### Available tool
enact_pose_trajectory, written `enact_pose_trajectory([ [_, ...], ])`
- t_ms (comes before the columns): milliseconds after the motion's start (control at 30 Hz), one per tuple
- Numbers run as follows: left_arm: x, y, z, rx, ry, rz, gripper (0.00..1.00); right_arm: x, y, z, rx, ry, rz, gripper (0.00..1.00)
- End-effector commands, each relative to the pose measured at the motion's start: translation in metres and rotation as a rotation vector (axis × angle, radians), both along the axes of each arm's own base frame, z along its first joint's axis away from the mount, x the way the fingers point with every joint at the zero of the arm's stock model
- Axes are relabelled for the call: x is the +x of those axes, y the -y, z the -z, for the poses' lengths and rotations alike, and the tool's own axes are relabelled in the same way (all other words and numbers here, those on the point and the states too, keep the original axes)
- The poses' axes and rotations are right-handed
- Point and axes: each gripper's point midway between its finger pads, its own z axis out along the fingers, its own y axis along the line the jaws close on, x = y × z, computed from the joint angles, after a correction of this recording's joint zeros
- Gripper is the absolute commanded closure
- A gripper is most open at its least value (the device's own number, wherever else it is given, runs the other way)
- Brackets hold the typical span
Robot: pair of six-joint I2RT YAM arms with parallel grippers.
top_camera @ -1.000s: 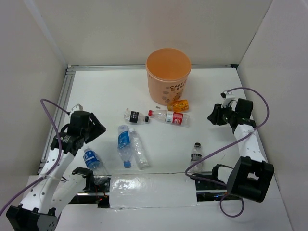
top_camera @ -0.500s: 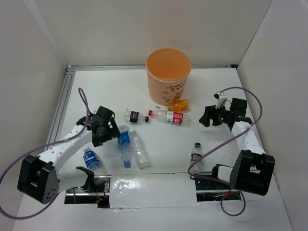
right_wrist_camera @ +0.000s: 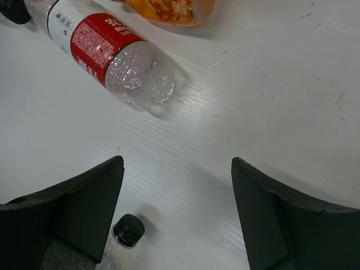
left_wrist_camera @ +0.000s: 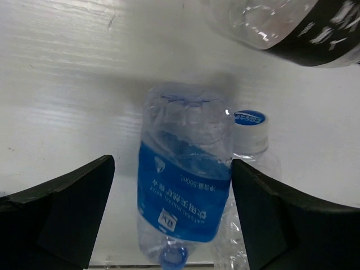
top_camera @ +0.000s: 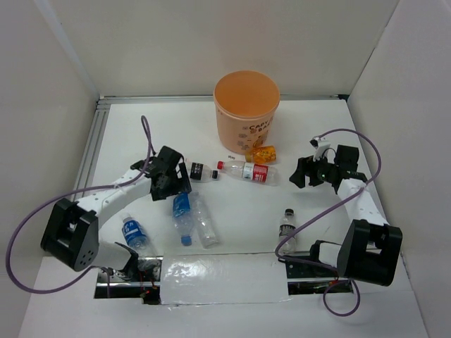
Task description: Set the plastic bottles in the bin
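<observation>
The pale-orange bin (top_camera: 244,125) stands at the back centre. Several bottles lie on the table: an orange-tinted one (top_camera: 262,153), a red-labelled one (top_camera: 246,171), a black-labelled one (top_camera: 199,170), a blue-labelled one (top_camera: 182,205) beside a clear one (top_camera: 205,223), and another blue one (top_camera: 134,234). A black-capped bottle (top_camera: 287,225) lies on its side. My left gripper (top_camera: 173,184) is open, its jaws on either side of the blue-labelled bottle (left_wrist_camera: 185,185). My right gripper (top_camera: 299,172) is open and empty, right of the red-labelled bottle (right_wrist_camera: 107,48).
White walls close in the table on the left, back and right. A metal rail (top_camera: 91,151) runs along the left edge. A blue cap (left_wrist_camera: 249,118) of the clear bottle lies by the blue-labelled one. The black cap (right_wrist_camera: 128,229) shows near my right gripper's left finger.
My left arm has swung from the left edge toward the centre and now hangs over the blue-labelled bottle. My right gripper has shifted slightly left.
</observation>
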Motion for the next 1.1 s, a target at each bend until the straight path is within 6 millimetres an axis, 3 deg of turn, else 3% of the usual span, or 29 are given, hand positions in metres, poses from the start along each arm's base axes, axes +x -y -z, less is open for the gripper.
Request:
enact_pose_trajectory([
  [0,-0.001,0.011,0.011,0.012,-0.04,0.064,0.05,0.011,-0.009,-0.016,-0.034,0.08,-0.066,0.16],
  [133,-0.011,0.012,0.026,0.043,-0.081,0.085,0.18,0.028,-0.014,-0.023,-0.116,0.122,-0.127,0.16],
  [167,-0.011,0.013,0.026,0.054,-0.076,0.091,0.3,0.032,-0.017,-0.026,-0.13,0.139,-0.151,0.15],
  [233,-0.012,0.013,0.028,0.058,-0.084,0.091,0.43,0.048,-0.022,-0.037,-0.181,0.191,-0.21,0.13],
  [267,-0.012,0.014,0.026,0.062,-0.072,0.097,0.53,0.059,-0.021,-0.045,-0.207,0.232,-0.241,0.09],
  [367,-0.018,0.006,0.014,0.075,-0.06,0.079,0.67,0.071,-0.037,-0.062,-0.207,0.32,-0.346,0.05],
  [400,-0.019,0.004,0.01,0.079,-0.049,0.075,0.78,0.076,-0.044,-0.065,-0.22,0.353,-0.397,0.04],
  [500,-0.023,0.004,-0.019,0.048,0.008,0.083,0.9,0.077,-0.067,-0.063,-0.217,0.417,-0.542,0.0],
  [533,-0.018,0.007,-0.035,0.032,0.049,0.091,0.96,0.075,-0.078,-0.06,-0.212,0.427,-0.59,0.0],
  [633,-0.014,0.021,-0.089,-0.061,0.188,0.171,1.0,0.072,-0.095,-0.049,-0.2,0.42,-0.661,0.0],
  [667,-0.006,0.029,-0.122,-0.104,0.265,0.194,1.0,0.069,-0.102,-0.05,-0.187,0.425,-0.684,0.0],
  [733,0.005,0.04,-0.164,-0.153,0.38,0.254,1.0,0.066,-0.113,-0.045,-0.18,0.426,-0.713,0.0],
  [767,0.019,0.051,-0.206,-0.199,0.495,0.276,1.0,0.066,-0.112,-0.041,-0.189,0.424,-0.708,0.0],
  [833,0.04,0.068,-0.238,-0.228,0.588,0.327,1.0,0.065,-0.115,-0.035,-0.194,0.417,-0.716,0.0],
  [900,0.067,0.086,-0.304,-0.305,0.785,0.332,1.0,0.064,-0.12,-0.027,-0.203,0.404,-0.727,0.0],
  [933,0.076,0.098,-0.324,-0.345,0.839,0.352,1.0,0.066,-0.119,-0.028,-0.217,0.409,-0.719,0.0],
  [967,0.096,0.112,-0.326,-0.358,0.857,0.359,1.0,0.063,-0.122,-0.024,-0.213,0.402,-0.728,0.0],
  [1033,0.117,0.127,-0.391,-0.435,1.048,0.357,1.0,0.063,-0.12,-0.02,-0.223,0.397,-0.722,0.0],
  [1067,0.129,0.131,-0.405,-0.444,1.093,0.342,1.0,0.06,-0.123,-0.021,-0.223,0.407,-0.73,0.01],
])
